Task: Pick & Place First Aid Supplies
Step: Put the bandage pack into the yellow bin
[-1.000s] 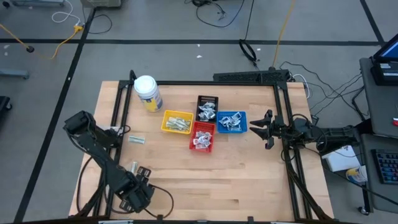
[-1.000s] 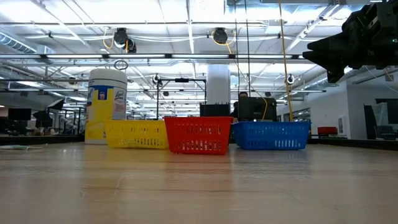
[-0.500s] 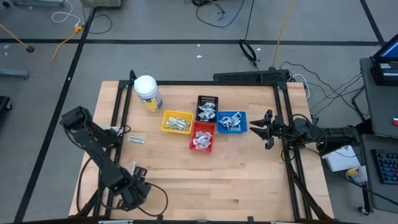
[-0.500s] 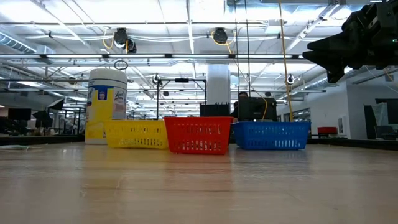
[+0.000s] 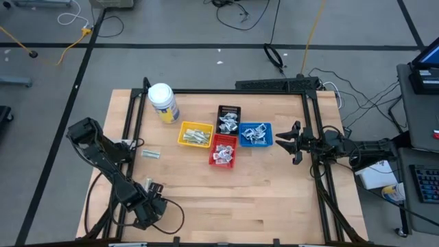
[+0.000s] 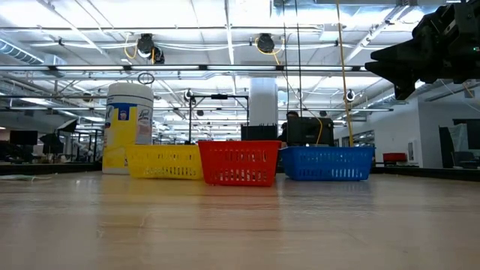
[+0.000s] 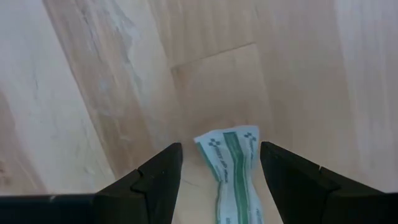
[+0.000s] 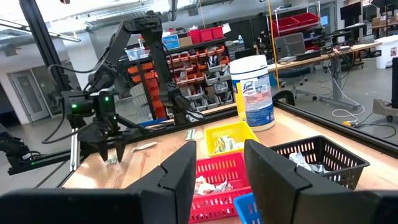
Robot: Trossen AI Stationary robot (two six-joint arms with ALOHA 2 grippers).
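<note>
Most supplies fill the trays (image 5: 226,137); at seven o'clock the left gripper (image 7: 219,167), jaws wide, straddles a green-striped packet (image 7: 235,171). Right gripper (image 5: 288,143) waits, jaws half apart.

Glossy wooden table (image 5: 260,192), perforated plastic trays (image 6: 238,163)

The green-and-white packet (image 7: 233,171) between the left claw (image 7: 219,186) is running off the left wrist picture's edge, its print too blurred to read. From above, the packets heaped in the trays (image 5: 222,149) are showing too small to tell apart.
</note>
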